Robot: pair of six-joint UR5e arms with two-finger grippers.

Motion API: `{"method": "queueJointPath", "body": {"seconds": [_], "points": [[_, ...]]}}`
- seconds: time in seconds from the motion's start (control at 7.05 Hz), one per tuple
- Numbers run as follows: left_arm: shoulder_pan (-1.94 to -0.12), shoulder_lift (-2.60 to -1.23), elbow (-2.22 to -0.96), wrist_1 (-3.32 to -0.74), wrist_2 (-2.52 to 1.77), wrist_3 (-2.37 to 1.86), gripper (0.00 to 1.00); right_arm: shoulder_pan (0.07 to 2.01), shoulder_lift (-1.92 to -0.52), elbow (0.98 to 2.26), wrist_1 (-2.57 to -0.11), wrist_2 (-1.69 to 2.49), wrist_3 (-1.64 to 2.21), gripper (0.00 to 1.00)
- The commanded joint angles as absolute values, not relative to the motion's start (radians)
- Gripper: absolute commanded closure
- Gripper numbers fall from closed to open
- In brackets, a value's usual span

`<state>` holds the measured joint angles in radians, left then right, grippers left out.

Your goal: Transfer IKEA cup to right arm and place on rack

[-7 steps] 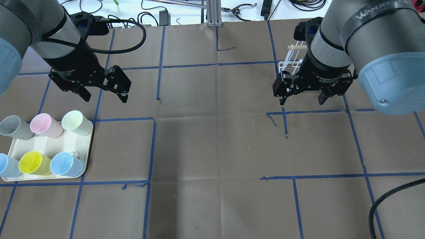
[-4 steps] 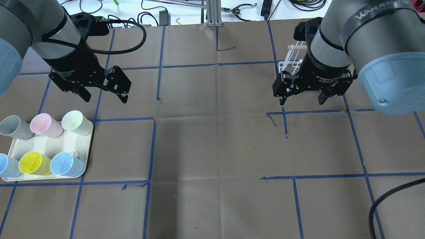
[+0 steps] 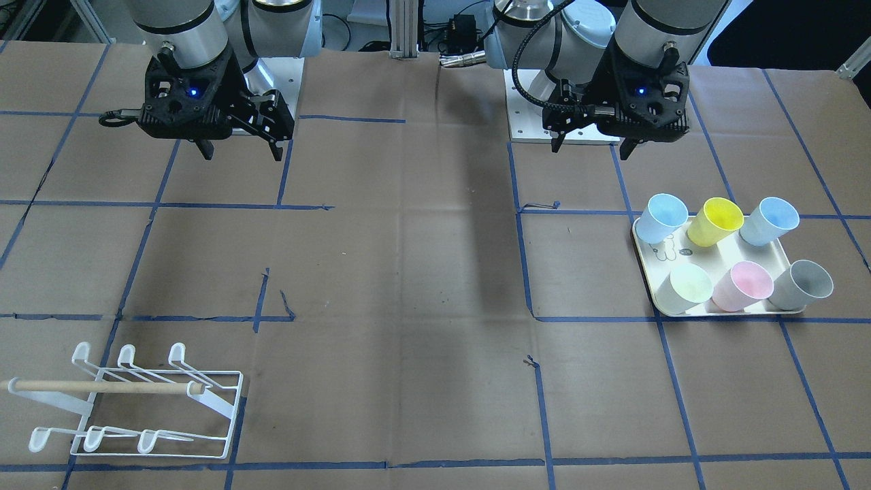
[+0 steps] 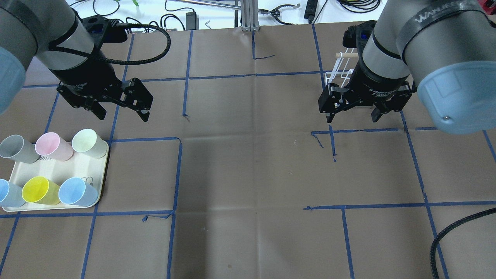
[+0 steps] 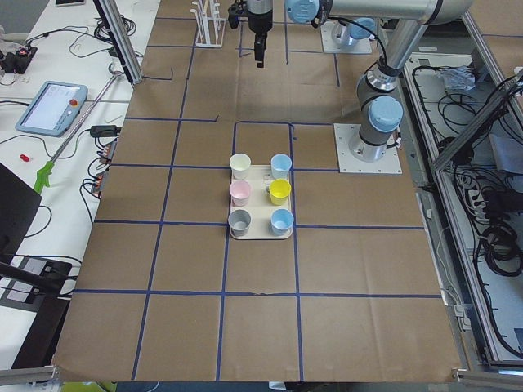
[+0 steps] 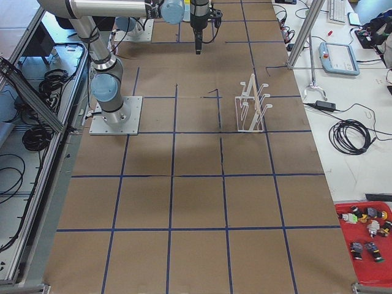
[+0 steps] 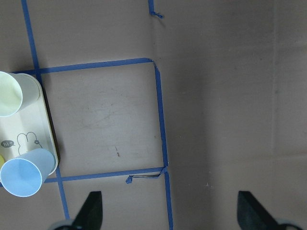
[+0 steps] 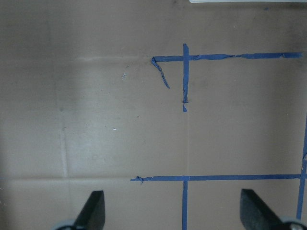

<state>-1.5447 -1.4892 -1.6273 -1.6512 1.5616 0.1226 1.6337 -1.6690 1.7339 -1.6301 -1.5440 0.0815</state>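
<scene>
**Overhead view, read from left to right.** At the far left we see a cream tray [image 4: 83,166] lying on the paper-covered desk [image 4: 252,174]. All six cups stand upright on it. The far row holds a grey cup [image 4: 13,148], a pink cup [image 4: 50,145] and a pale green cup [image 4: 87,142]. The near row holds a pale blue cup [image 4: 6,192] cut by the frame edge, a yellow cup [image 4: 37,190] and a second blue cup [image 4: 73,191].

Next we find the left gripper [image 4: 123,115], raised above the desk beside the tray. Its fingers [image 4: 144,112] are spread wide with nothing between them. Blue tape lines [image 4: 178,174] cross the middle.

Further right, the right gripper [image 4: 352,116] hangs over the desk, its fingers [image 4: 329,111] likewise wide apart and empty. The white wire rack [image 3: 136,388] stands on the desk beyond this gripper, well apart from the tray.
</scene>
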Motion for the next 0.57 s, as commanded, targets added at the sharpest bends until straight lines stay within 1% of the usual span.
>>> {"method": "queueJointPath", "body": {"seconds": [0.0, 0.43], "points": [[-1.543, -1.489, -1.624, -1.644, 1.565, 0.123, 0.01, 1.634, -1.667, 1.735, -1.632, -1.546, 0.080, 0.00], [-1.511, -1.493, -1.634, -1.617, 1.562, 0.127, 0.01, 1.634, -1.667, 1.735, -1.631, -1.546, 0.081, 0.00]]}}
